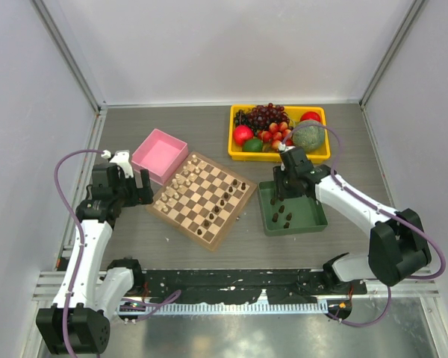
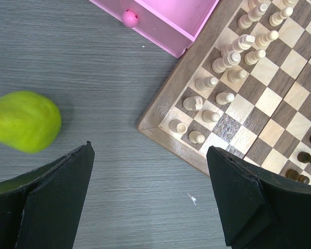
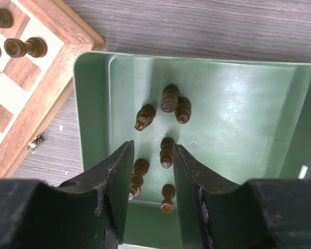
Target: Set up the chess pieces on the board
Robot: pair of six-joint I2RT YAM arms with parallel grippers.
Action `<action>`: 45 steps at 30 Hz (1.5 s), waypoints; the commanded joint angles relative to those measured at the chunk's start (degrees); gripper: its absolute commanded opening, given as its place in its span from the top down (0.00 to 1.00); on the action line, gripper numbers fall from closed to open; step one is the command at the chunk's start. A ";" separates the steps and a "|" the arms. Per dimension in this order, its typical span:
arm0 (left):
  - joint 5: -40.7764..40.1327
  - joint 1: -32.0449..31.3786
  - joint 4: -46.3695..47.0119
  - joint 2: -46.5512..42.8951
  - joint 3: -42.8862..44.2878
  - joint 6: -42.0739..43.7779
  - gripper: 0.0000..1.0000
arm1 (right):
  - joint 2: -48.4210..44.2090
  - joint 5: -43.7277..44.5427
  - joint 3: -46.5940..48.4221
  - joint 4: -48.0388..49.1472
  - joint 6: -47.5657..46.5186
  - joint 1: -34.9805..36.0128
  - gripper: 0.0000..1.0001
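The right tool, jaws narrow but not touching, straddles a tiny dark brown wooden chess piece lying in the green square tray. The piece looks light, stiff and roll-prone, best pinched mid-body.

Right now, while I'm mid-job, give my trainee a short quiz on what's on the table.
1. True or false: the left gripper is clamped shut.
2. The tray under the right gripper is: A pink, B green, C yellow.
3. How many dark pieces show in that tray in the right wrist view?
Key: 1 false, its jaws stand wide open; 2 B; 3 six.
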 commanded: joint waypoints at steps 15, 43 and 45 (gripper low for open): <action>0.12 0.08 0.50 0.18 1.65 0.66 0.01 | 4.64 4.24 3.40 2.26 9.02 4.78 0.65; 0.12 0.00 0.50 0.45 1.65 0.74 0.01 | 10.62 7.15 4.20 3.93 9.37 5.49 0.73; 0.04 0.00 0.50 0.53 1.74 0.74 0.01 | 10.71 7.50 4.02 3.58 9.11 5.66 0.73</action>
